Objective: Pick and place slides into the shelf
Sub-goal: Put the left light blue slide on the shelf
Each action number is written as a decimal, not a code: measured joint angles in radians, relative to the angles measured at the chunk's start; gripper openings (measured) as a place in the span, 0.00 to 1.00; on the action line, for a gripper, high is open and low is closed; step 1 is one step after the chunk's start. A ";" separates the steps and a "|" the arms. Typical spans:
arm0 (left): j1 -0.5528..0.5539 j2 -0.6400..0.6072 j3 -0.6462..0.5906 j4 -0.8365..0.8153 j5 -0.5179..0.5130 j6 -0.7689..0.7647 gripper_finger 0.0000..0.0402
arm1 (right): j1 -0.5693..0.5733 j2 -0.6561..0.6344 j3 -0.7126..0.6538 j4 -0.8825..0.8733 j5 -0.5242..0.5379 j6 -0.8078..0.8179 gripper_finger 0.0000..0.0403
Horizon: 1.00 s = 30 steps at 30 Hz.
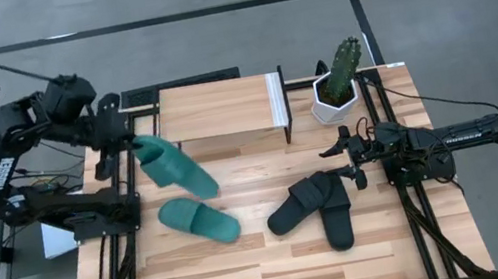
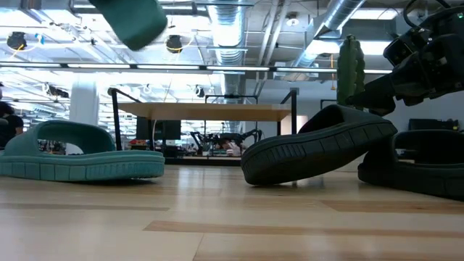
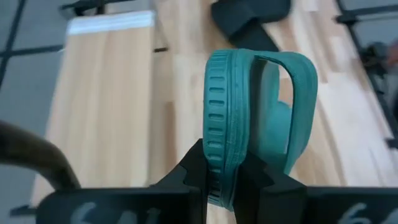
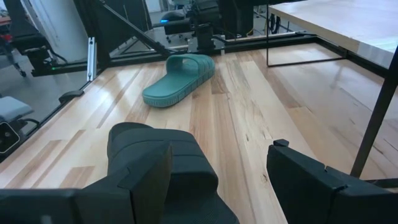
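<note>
Teal slide (image 1: 176,169), ribbed sole edge, wide strap, lifted off surface (image 1: 279,256) nr shelf (image 1: 221,111) front-left corner. Long axis diagonal, free end twd table centre. Left end effector (image 1: 134,146) clamped on its sole edge. Right end effector (image 1: 339,143) part open, nothing held, nr black pair (image 1: 316,206).

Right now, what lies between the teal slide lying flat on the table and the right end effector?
The black pair of slides, one slide propped on the other. The high view shows it, with the teal slide to their left and the open right end effector just beyond.
</note>
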 joint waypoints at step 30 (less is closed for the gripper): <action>-0.253 -0.122 -0.172 0.113 -0.178 0.119 0.06 | 0.000 0.000 0.000 0.000 0.000 0.000 0.62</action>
